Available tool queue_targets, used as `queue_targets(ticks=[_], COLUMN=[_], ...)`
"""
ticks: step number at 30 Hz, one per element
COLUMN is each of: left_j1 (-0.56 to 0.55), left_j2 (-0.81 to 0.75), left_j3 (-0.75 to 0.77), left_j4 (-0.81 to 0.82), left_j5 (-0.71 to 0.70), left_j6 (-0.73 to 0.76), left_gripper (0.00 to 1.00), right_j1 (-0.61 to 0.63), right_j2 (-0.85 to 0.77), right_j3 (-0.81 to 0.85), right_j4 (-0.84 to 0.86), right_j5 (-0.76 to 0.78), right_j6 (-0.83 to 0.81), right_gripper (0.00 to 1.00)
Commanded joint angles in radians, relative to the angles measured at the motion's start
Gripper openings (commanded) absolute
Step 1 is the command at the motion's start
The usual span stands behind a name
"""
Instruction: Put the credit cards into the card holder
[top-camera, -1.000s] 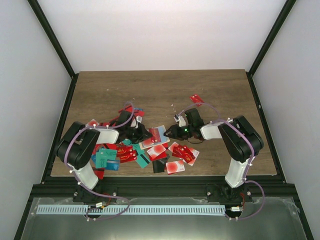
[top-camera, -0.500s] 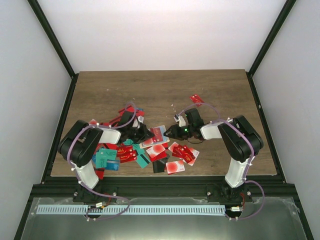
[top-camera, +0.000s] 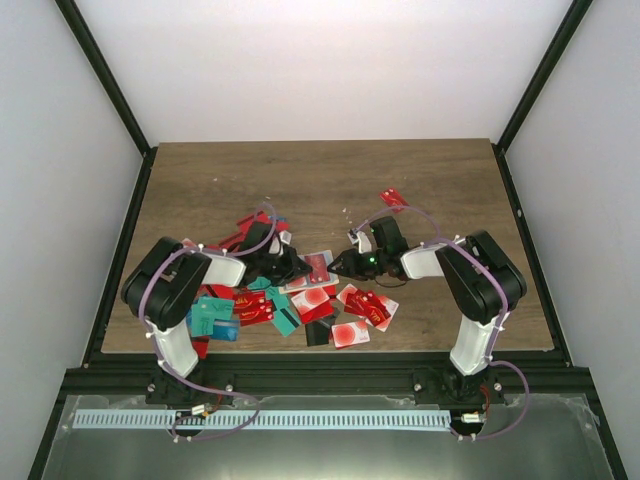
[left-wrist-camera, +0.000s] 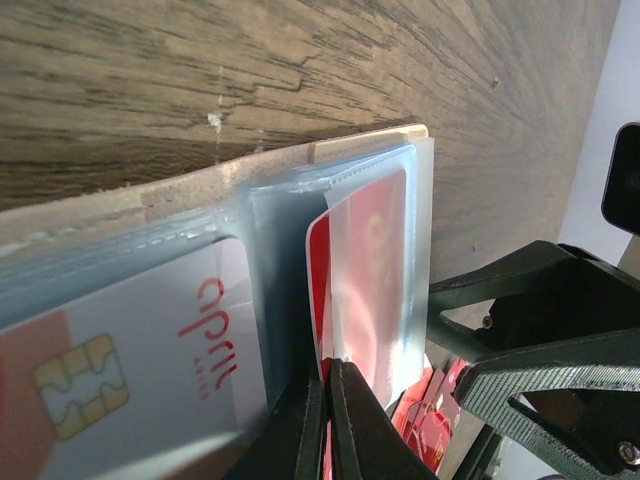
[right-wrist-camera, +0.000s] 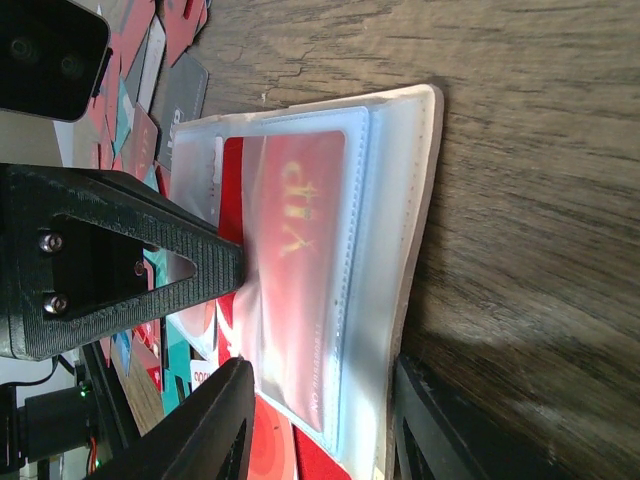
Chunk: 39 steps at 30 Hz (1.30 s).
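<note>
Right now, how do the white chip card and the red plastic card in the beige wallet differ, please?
The white chip card has a gold chip; the red plastic card shows none. The white card sits inside its sleeve; the red card's edge protrudes, pinched by the left gripper. Both lie in the beige wallet.

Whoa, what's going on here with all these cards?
Two robot arms are filling a card holder with credit cards. The left gripper pinches a red card that is partway into the open holder. The right gripper has its fingers spread at the holder's end, apparently steadying it. A white card already sits in the holder beside the red one, and many loose cards lie scattered on the table.
</note>
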Motion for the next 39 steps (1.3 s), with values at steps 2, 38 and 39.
queue_targets(ticks=[2, 38, 39], left_j1=[-0.031, -0.04, -0.04], left_j2=[0.046, -0.153, -0.162], left_j3=[0.017, 0.08, 0.082], left_j4=[-0.031, -0.385, -0.392], left_j5=[-0.017, -0.189, -0.191], left_j6=[-0.004, 0.127, 0.13], left_gripper=[0.04, 0.64, 0.66], right_j1=[0.004, 0.004, 0.004], right_j2=[0.038, -0.017, -0.021], right_j3=[0.011, 0.019, 0.02], right_j4=[-0.055, -0.083, -0.084], right_j5=[0.032, 0.037, 0.036], right_j6=[-0.006, -0.018, -0.019], right_gripper=[0.41, 0.41, 0.41])
